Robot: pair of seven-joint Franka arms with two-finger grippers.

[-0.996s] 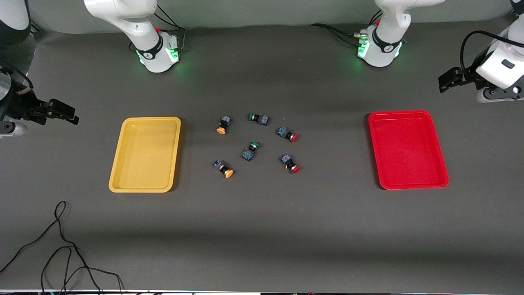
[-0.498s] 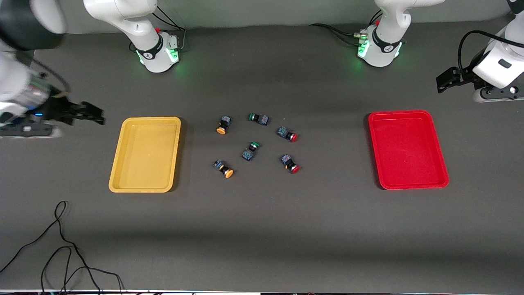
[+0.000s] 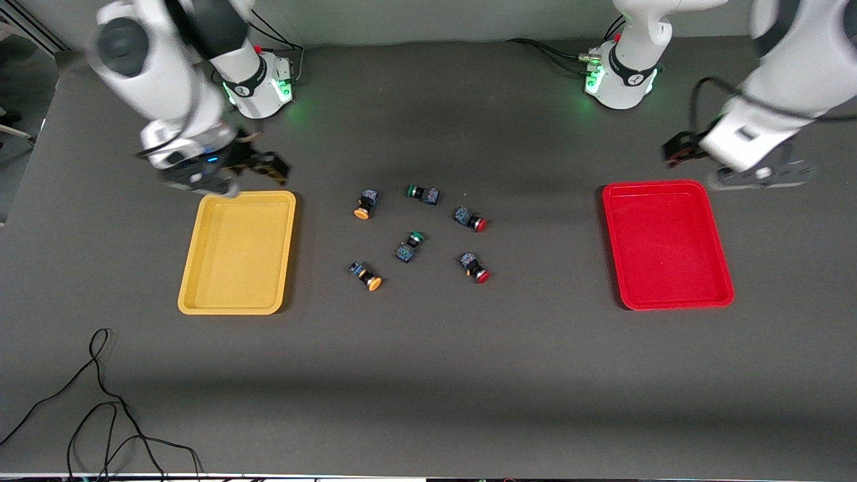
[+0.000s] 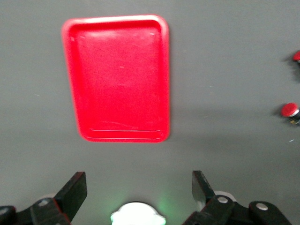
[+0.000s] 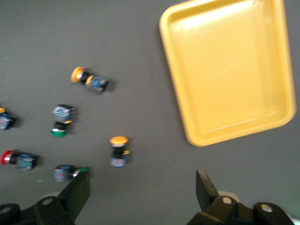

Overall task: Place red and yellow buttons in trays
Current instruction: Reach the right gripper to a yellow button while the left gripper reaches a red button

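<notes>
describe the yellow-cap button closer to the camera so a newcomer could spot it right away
Start at the yellow tray toward the right arm's end of the table, then look at the cluster of six small buttons between it and the red tray. The yellow-cap button is the orange-yellow one nearest the front camera; the other yellow cap lies farther away.

Both arms wear glossy white rounded shells with black joint bands. Each base (image 3: 258, 84) glows green at its ring, with black cables trailing from it. The black right gripper (image 3: 258, 167) and left gripper (image 3: 679, 150) carry angular fingers (image 4: 75, 190) fastened with silver screws.
</notes>
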